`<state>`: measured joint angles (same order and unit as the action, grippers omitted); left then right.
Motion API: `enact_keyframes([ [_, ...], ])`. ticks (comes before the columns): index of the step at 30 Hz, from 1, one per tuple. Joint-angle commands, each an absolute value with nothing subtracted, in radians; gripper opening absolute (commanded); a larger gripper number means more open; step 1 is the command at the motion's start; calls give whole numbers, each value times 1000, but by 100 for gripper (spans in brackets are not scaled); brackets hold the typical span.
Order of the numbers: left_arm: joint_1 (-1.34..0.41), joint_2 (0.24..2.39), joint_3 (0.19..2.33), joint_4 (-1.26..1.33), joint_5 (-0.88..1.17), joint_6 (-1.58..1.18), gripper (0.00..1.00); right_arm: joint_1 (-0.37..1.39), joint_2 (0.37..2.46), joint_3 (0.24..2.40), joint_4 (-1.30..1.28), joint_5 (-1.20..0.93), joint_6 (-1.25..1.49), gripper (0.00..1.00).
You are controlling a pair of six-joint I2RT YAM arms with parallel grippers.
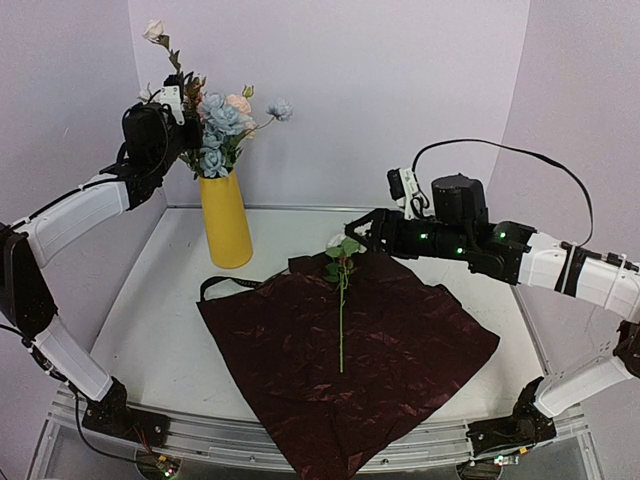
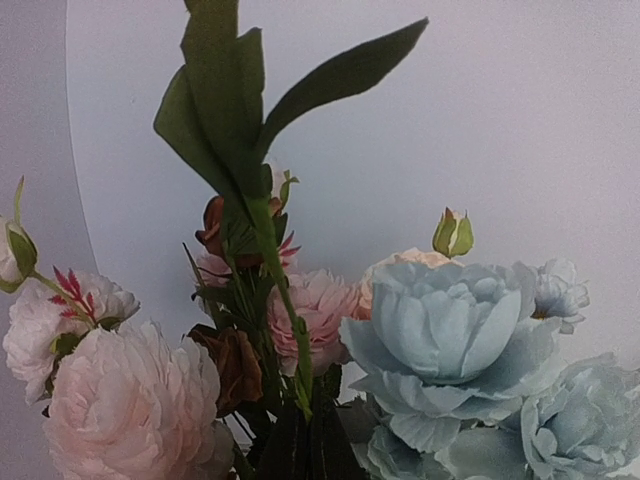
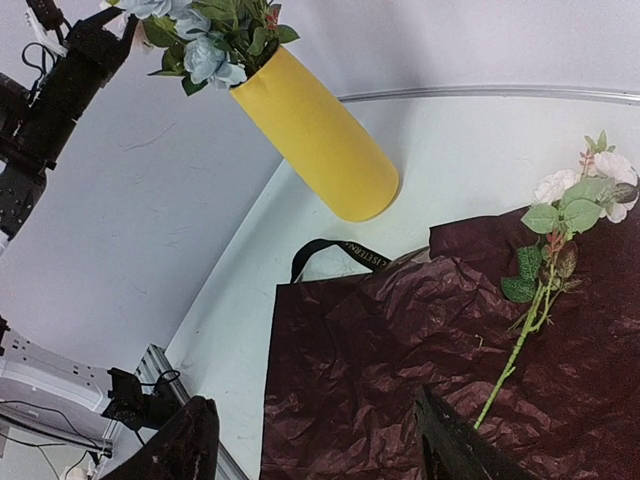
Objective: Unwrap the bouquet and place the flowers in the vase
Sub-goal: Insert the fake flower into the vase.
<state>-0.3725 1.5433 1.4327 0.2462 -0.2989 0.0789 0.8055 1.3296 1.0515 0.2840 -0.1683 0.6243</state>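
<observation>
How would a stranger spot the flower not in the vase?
Start at the dark red paper spread mid-table. One long green-stemmed flower lies on it, pale blooms toward the back. Unlike the flowers in the yellow vase, it lies flat, alone.

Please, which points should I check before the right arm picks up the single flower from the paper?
1. Vase stands upright: ok.
2. Single flower lies uncovered on the dark red paper: ok.
3. Right claw open, near that flower: ok.
4. Black ribbon away from the stem: ok.
5. Left claw clear of the vase's blooms: not ok, shut among them.
6. Left claw holding a stem: cannot tell.
</observation>
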Motion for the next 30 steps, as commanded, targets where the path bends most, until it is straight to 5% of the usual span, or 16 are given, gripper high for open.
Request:
enact_keyframes([
  [1,-370,1526,1404,278,-305,74,0,801,1335,1067,314,-184,625,68],
  [19,-370,1501,1268,275,-272,58,0,797,1348,1075,314,-196,629,67],
  [26,-370,1472,1292,270,-288,59,35,798,1351,1076,314,-201,633,67],
  [30,-370,1439,1306,261,-303,45,42,797,1355,1077,319,-202,636,67],
])
